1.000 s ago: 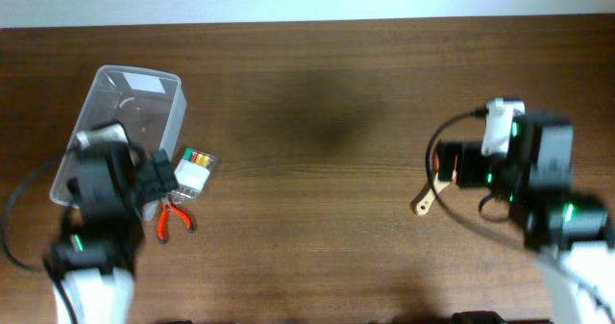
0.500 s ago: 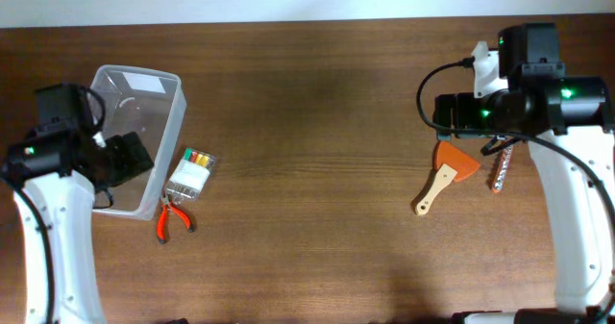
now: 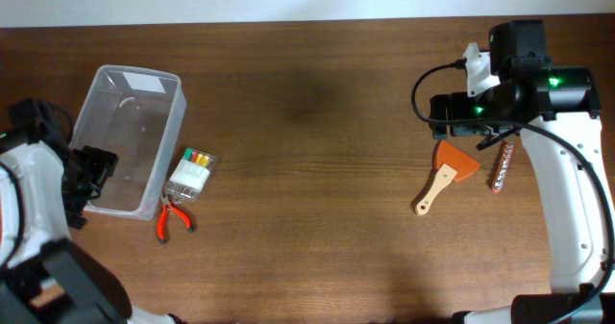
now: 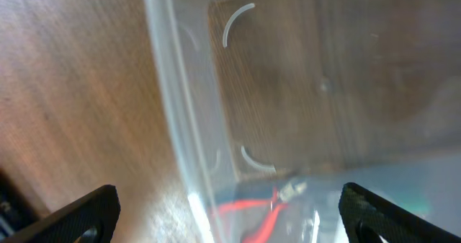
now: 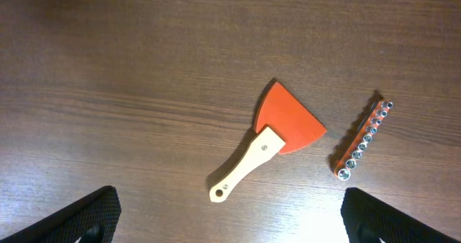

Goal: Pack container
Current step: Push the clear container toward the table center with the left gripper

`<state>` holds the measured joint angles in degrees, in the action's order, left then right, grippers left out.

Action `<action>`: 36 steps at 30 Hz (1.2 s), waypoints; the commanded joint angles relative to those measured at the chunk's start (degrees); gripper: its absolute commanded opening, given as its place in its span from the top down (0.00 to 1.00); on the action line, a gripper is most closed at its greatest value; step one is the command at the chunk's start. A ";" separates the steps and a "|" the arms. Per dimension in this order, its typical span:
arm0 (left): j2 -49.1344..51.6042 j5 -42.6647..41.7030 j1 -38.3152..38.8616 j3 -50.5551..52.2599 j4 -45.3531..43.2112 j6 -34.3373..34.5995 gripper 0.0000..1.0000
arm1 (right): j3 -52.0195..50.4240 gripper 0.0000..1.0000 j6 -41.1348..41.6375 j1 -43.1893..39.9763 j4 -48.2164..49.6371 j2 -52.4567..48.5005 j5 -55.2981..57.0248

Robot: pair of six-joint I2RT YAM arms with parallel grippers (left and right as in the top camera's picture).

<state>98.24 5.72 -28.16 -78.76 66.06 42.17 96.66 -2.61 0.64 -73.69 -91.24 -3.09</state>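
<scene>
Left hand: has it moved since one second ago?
Yes. The left hand moved left, away from the marker pack, across the container to its left rim.

Cam setup: one top-down, two wrist cams, both pointing down.
Overhead sits high, straight over the table (image 3: 307,122), with the whole workspace in frame. Left wrist is very close on the container (image 4: 180,127) wall, blurred, red pliers (image 4: 252,207) visible through it. Right wrist hangs higher over the scraper (image 5: 277,138) and bit strip (image 5: 362,140). Overhead covers all four items; each wrist view overlaps only with overhead.
</scene>
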 commanded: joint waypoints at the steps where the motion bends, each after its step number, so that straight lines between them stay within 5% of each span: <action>1: 4.31 -0.33 -0.13 -0.79 -1.42 2.19 0.01 | 1.55 0.01 -0.37 0.48 0.17 -0.42 -0.79; 10: 8.96 0.07 -0.13 -0.79 -3.93 3.45 0.00 | 1.55 0.01 -0.37 0.48 0.15 -0.42 -0.79; 21: 9.01 0.04 -0.13 -0.79 -3.87 3.43 0.63 | 1.55 0.01 -0.37 0.48 -0.26 -0.42 -0.79; 36: 10.03 -0.02 -0.13 -0.79 -3.67 3.43 0.88 | 1.55 0.01 -0.37 0.48 -0.50 -0.42 -0.79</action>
<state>107.48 5.72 -28.16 -78.81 62.08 45.78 96.66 -2.83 0.64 -74.13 -91.24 -3.09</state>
